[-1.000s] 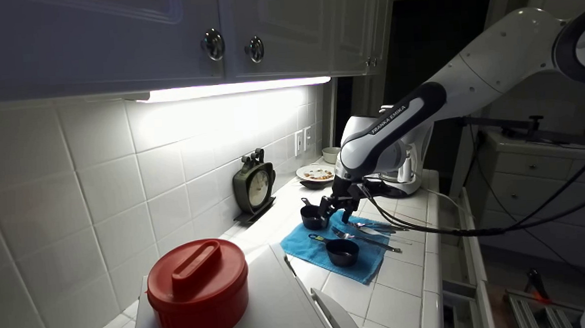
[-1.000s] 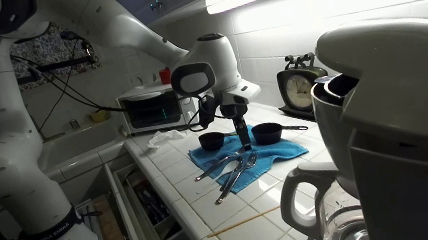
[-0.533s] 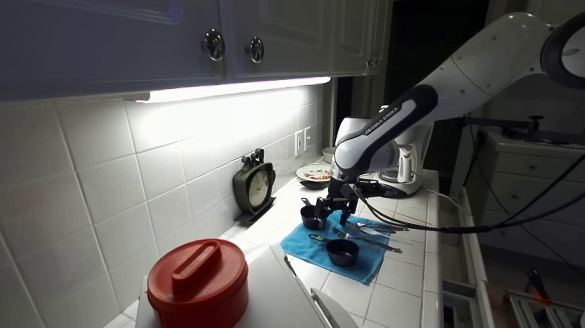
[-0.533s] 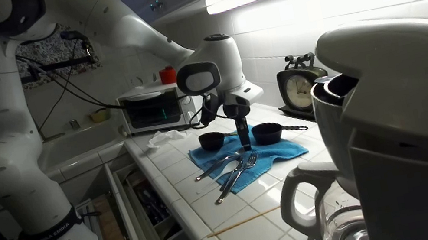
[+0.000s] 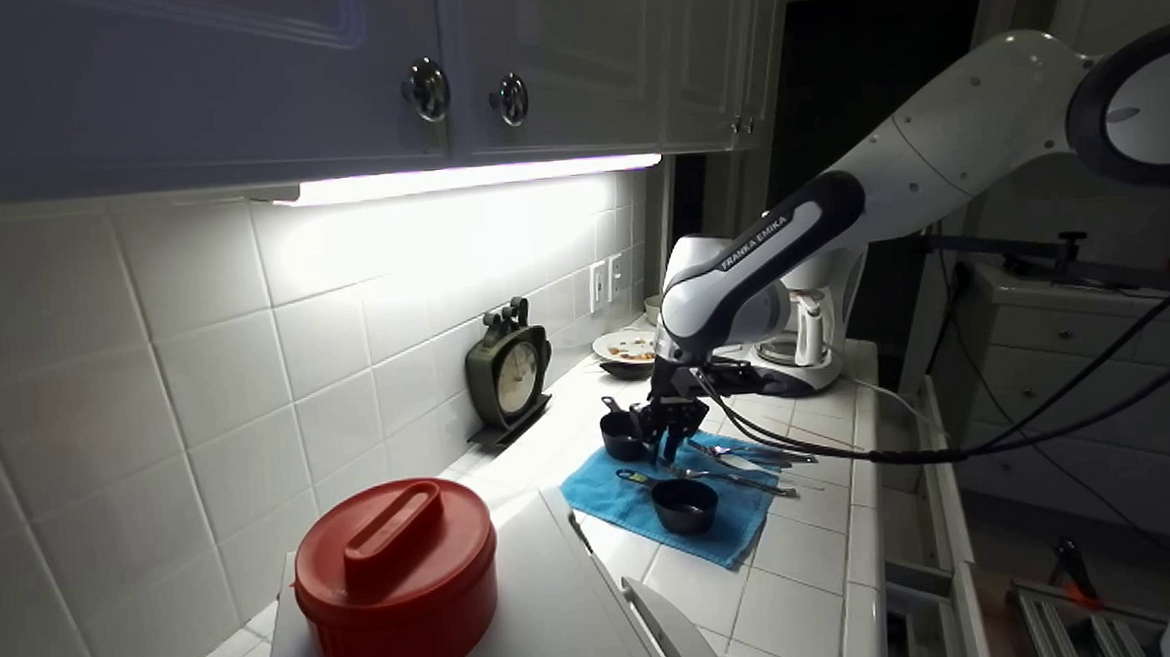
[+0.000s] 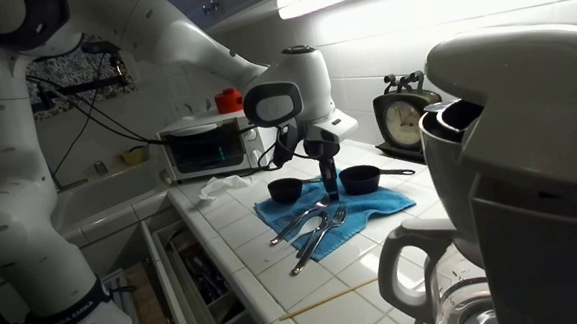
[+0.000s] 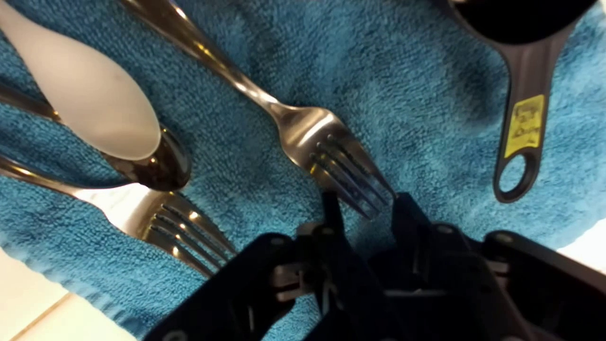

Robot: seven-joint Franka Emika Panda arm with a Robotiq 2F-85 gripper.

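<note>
Where it gaped before, hand (image 7: pixel 366 202) now closing on fork (image 7: pixel 307 129), slightly shifted on blue towel (image 7: pixel 416 128)

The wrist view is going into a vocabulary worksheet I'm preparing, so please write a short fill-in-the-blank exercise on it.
1. Between the fingertips of the gripper is the end of a ____.
2. The towel is ____ in colour.
3. The white utensil partly overlaps a metal ____.
4. On the black cup, the label on the handle is coloured ____.

Missing words: fork; blue; spoon; yellow.
</note>
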